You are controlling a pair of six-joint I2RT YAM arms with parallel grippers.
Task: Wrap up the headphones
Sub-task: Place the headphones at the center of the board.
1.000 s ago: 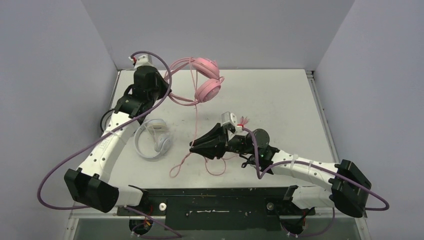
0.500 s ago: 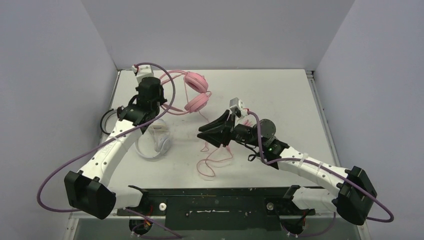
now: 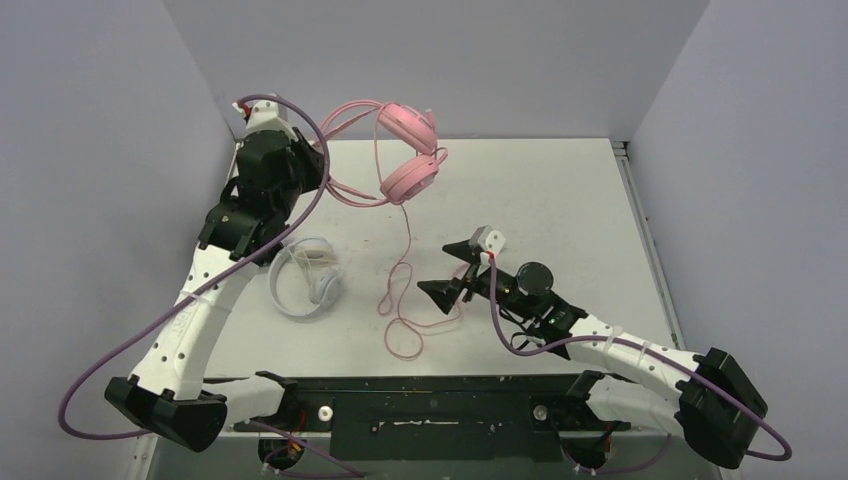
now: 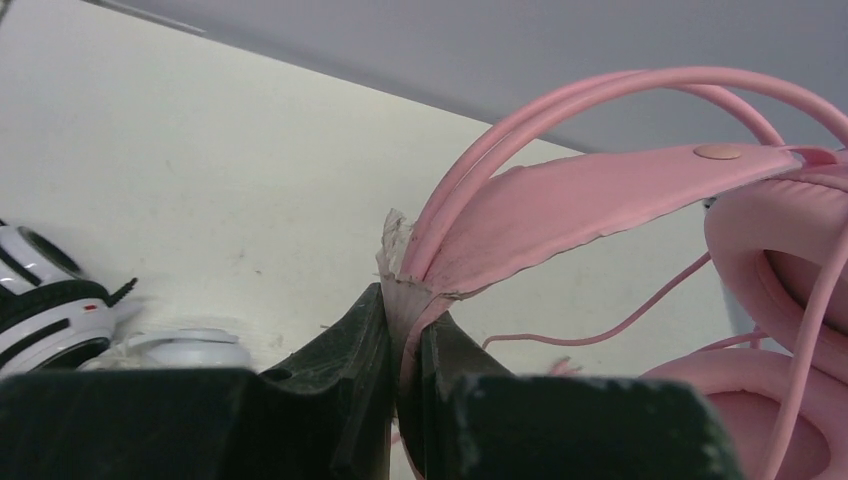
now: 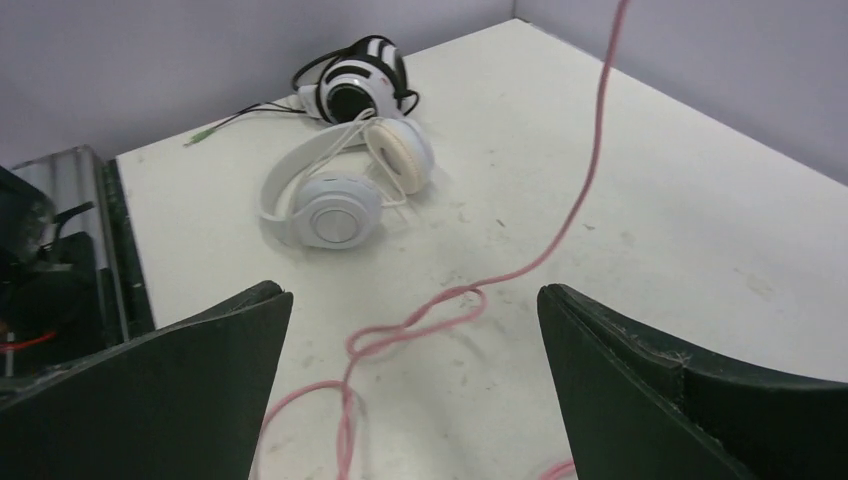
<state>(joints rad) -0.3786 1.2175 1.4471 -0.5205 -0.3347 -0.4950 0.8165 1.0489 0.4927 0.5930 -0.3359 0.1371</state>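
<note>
Over the table's [image 3: 560, 200] far left corner, the left gripper [image 4: 405, 315] is raised, its jaws pinched together on the headband [image 4: 600, 190] of the pink headset [image 3: 410, 150]. The headset hangs clear of the surface. Its cable [image 3: 405, 260] drops from the lower earcup [image 3: 410, 180] to the table and lies there in loose loops near the front middle. The right gripper [image 5: 412, 295] is held well above the table by those loops with its jaws spread wide and holds nothing. In the right wrist view the cable lies on the table ahead of the fingers and touches neither. The white headset [image 3: 325, 288] lies flat on the left side beside the left arm. The black-and-white headset [image 5: 355, 85] lies just beyond it near the wall, its thin black lead trailing on the table.
</note>
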